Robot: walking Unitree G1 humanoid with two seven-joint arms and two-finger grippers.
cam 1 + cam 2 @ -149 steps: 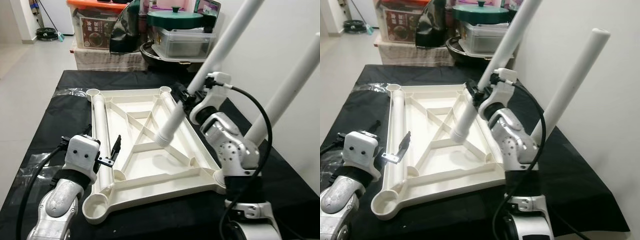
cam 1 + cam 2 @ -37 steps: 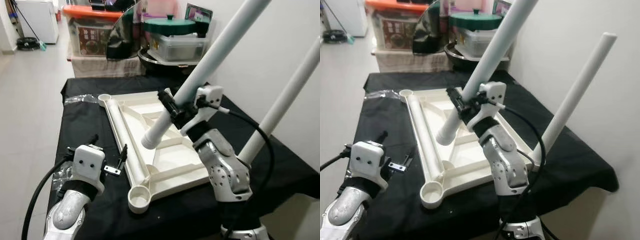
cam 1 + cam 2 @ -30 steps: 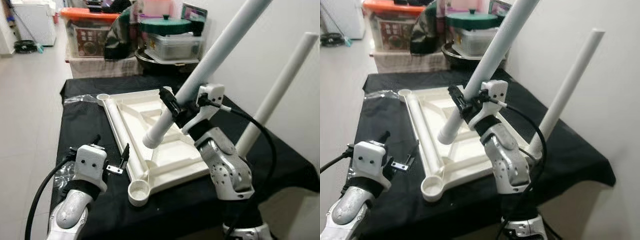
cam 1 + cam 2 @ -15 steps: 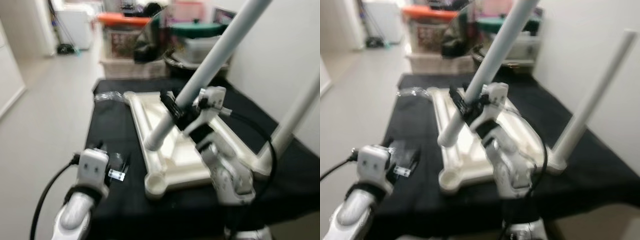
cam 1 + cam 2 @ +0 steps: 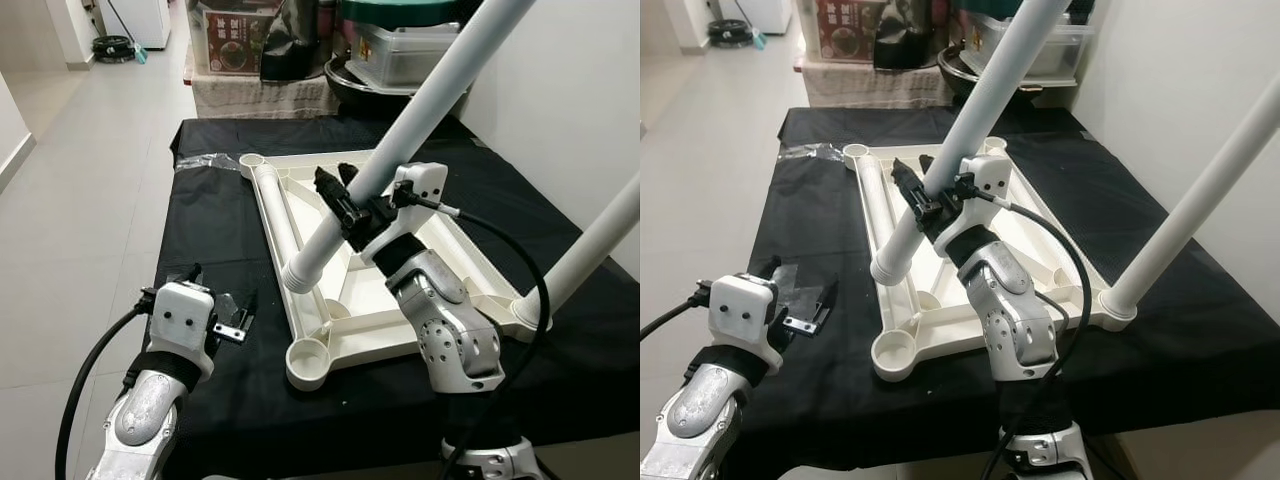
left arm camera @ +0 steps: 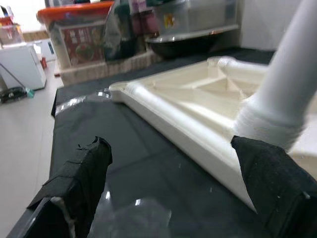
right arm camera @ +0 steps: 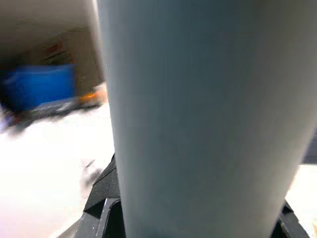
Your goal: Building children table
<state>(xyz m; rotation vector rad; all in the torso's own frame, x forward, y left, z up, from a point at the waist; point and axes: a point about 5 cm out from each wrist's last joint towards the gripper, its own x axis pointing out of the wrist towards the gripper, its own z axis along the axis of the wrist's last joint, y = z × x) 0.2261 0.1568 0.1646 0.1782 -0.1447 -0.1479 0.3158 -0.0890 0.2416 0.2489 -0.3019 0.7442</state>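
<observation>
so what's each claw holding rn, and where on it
The right claw is shut on the white table leg, gripping its shaft not far above its lower end. The left claw is open over the black cloth, holding nothing.

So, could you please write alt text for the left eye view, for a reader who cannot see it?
The robot's right gripper holds a long white table leg slanted above an upside-down white tabletop lying on a black-covered table. Another leg stands in the tabletop's near right corner. The left gripper hovers open, low beside the tabletop.
</observation>
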